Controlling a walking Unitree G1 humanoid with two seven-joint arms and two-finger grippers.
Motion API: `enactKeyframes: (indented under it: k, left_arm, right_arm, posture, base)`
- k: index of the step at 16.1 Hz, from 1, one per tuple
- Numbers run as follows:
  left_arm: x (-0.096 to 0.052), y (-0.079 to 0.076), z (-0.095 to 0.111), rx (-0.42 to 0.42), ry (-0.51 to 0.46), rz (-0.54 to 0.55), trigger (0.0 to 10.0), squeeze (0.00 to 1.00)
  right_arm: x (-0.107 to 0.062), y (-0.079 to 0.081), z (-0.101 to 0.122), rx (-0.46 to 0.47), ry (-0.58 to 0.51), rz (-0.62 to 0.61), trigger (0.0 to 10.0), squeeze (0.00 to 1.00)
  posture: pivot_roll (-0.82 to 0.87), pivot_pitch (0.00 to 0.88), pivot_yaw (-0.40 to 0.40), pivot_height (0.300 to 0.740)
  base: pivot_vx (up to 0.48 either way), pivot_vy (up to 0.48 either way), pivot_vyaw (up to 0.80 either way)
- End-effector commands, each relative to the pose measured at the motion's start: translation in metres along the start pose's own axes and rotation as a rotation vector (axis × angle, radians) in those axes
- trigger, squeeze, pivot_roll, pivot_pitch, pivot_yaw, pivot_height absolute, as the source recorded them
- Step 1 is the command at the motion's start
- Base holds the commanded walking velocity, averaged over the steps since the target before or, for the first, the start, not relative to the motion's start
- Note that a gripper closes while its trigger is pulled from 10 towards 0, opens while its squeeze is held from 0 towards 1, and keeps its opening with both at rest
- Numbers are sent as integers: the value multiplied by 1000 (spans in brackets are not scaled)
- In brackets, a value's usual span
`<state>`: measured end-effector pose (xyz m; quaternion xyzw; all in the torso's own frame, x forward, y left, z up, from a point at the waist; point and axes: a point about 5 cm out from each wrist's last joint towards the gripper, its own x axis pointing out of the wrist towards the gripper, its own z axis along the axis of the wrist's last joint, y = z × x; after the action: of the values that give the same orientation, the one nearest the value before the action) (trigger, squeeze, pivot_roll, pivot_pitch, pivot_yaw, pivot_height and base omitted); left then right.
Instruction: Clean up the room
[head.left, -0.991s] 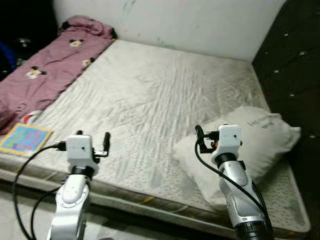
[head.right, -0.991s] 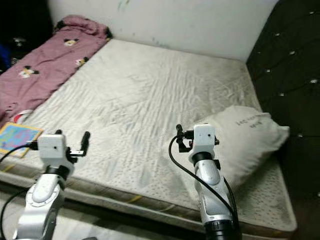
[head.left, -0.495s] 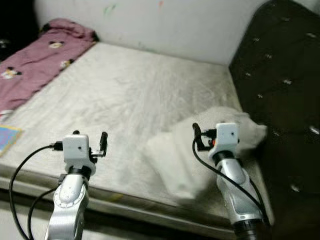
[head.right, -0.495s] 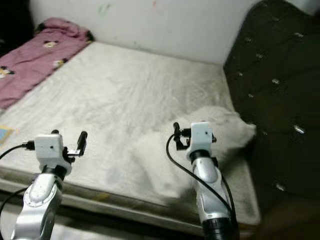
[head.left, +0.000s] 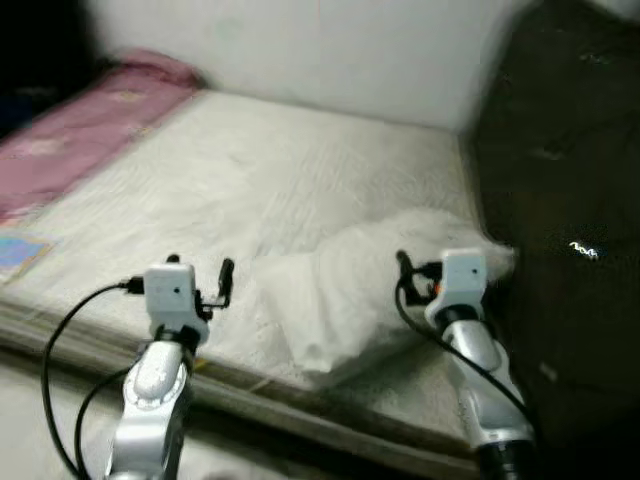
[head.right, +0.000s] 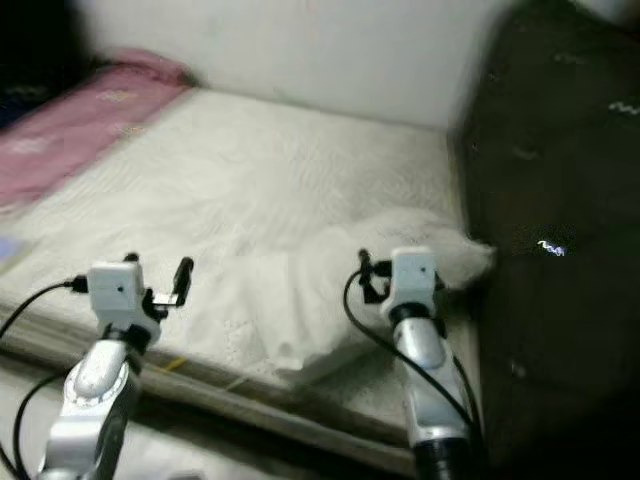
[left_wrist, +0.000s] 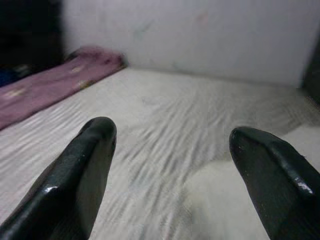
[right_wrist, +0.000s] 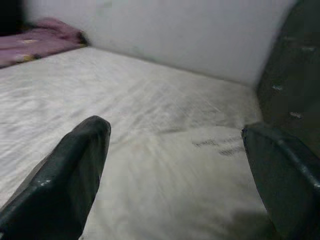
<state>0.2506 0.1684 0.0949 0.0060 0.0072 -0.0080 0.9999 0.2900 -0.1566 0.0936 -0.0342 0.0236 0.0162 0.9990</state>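
Two silver arms carry white wrist boxes, looping black cables and glossy black-fingered tools.

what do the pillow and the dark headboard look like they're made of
Pillow: soft off-white fabric, matte; it sags and creases. Headboard: dark padded upholstery, seemingly tufted with shiny studs; whether leather or cloth is unclear through the blur.

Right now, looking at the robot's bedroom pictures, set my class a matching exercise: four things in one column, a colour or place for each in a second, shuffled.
Things:
1. pillow
2. blanket
3. headboard
4. book

Descriptions:
A. pink, along the bed's left side
B. dark, tufted, right of the bed
C. white, by the right gripper
D. blue, at the mattress's left edge

Pairs: 1-C, 2-A, 3-B, 4-D
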Motion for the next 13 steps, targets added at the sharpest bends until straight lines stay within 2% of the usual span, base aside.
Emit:
enactKeyframes:
  k: [1,5,7,10,13]
  left_arm:
    - [2,2,2,3,0,4,10000,0]
    - [1,1,2,-12,-2,-7,10000,0]
    - [1,0,2,-18,-4,-10,10000,0]
    - [0,-1,2,-24,-9,-21,10000,0]
    - [0,-1,1,-26,-8,-26,10000,0]
  right_arm:
    - [2,1,4,10,-11,2,10000,0]
    - [1,0,3,12,-5,0,10000,0]
    - [1,0,2,12,-2,3,10000,0]
    - [1,0,2,12,-4,5,10000,0]
    - [1,1,2,12,-2,8,10000,0]
  posture:
    - [75,0,-66,740]
    - [76,0,-67,740]
    - [76,0,-68,740]
    - [77,0,-69,740]
    - [79,0,-71,740]
  base:
    - [0,0,0]
    - [0,0,0]
    - [0,0,-616]
    - [340,0,-754]
    - [339,0,0]
